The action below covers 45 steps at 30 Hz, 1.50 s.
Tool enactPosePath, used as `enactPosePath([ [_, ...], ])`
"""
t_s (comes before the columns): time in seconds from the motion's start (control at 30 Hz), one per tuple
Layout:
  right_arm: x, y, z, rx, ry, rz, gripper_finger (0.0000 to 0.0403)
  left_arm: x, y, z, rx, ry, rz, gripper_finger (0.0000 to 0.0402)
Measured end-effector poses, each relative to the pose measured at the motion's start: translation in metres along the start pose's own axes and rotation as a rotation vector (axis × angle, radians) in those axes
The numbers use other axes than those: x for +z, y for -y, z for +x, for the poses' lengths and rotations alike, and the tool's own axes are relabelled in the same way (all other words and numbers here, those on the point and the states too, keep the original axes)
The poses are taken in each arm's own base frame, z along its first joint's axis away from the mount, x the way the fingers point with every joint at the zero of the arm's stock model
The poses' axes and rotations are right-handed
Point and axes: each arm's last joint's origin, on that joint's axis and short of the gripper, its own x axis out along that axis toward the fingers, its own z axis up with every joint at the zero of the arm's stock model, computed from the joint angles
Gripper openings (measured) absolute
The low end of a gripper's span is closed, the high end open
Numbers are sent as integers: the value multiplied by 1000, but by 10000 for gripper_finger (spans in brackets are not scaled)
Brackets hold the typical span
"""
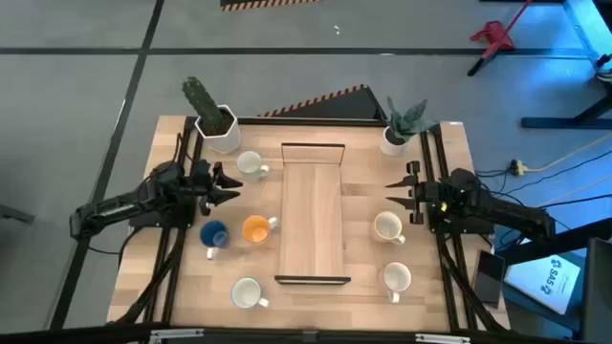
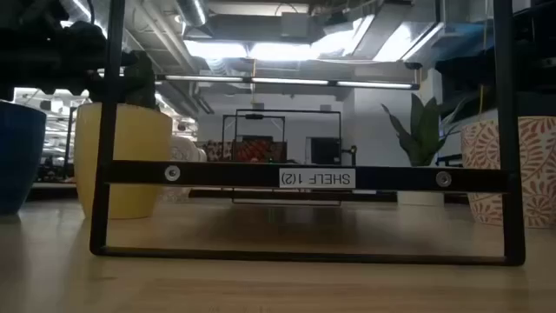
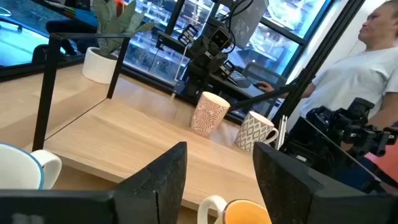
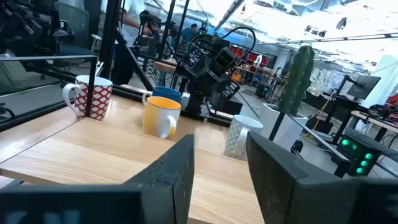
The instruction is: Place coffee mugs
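Note:
Six mugs stand upright on the table around a wooden shelf (image 1: 312, 212). To the shelf's left are a white mug (image 1: 251, 164), a blue one (image 1: 214, 234), an orange one (image 1: 256, 228) and another white one (image 1: 247, 292). Two white mugs (image 1: 387, 226) (image 1: 396, 277) stand to its right. My left gripper (image 1: 232, 187) hovers open between the far-left white mug and the orange mug (image 3: 245, 211), touching nothing. My right gripper (image 1: 392, 192) is open too, just beyond the farther right-hand mug. The right wrist view shows the orange mug (image 4: 161, 115) across the shelf.
Two potted plants sit at the far corners, a cactus (image 1: 215, 119) on the left and a leafy plant (image 1: 397, 134) on the right. The shelf's black frame (image 2: 304, 178) stands near the low camera. A person (image 3: 367, 68) is beyond the table's right side.

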Motion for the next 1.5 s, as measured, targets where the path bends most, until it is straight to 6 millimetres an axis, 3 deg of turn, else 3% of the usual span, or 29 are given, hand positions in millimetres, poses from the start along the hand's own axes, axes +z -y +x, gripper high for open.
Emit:
enactPosePath([
  [1.5,1,1,0,-13,5,16,134,0,0,0,0,0,0,179],
])
